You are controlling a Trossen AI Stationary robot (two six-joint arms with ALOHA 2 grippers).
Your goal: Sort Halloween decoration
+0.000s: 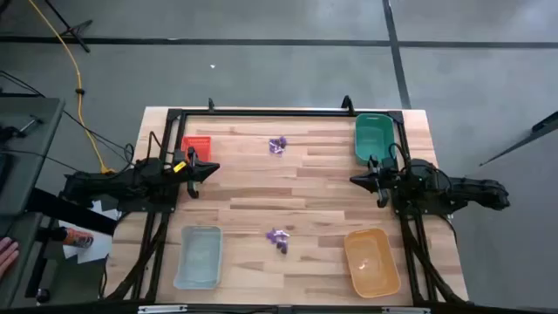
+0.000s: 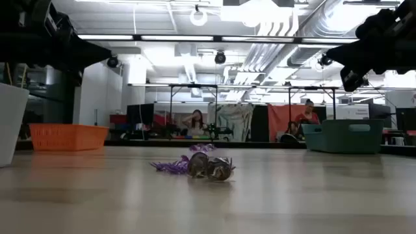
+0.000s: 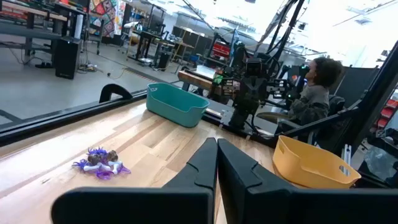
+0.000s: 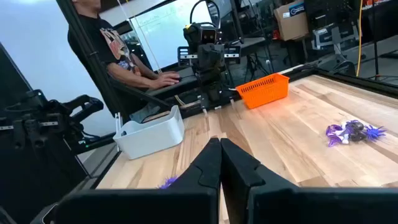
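On the wooden table (image 1: pixel 305 196), 2 purple decoration clusters (image 1: pixel 278 237) lie unsorted; left gripper (image 1: pixel 212 168) and right gripper (image 1: pixel 355 180), both clenched empty, must open and reach.

Bare table (image 1: pixel 323 196) lies between both arms, blocked only by two decoration clusters (image 1: pixel 278 146) (image 1: pixel 278 237).

The table (image 1: pixel 314 187) of pale wood planks stands on a grey concrete floor (image 1: pixel 261 70) crossed by dark lines. A yellow cable (image 1: pixel 77 78) runs over the floor on one side. Above, the ceiling has long strip lights (image 2: pixel 175 38) and pale ducts (image 2: pixel 279 26). Behind the table there are other workbenches (image 2: pixel 195 110), and a person sits at one (image 2: pixel 195 122). Close to the table another person sits in a chair (image 3: pixel 314 93). A third person in a dark printed shirt (image 4: pixel 115 46) sits at a desk.
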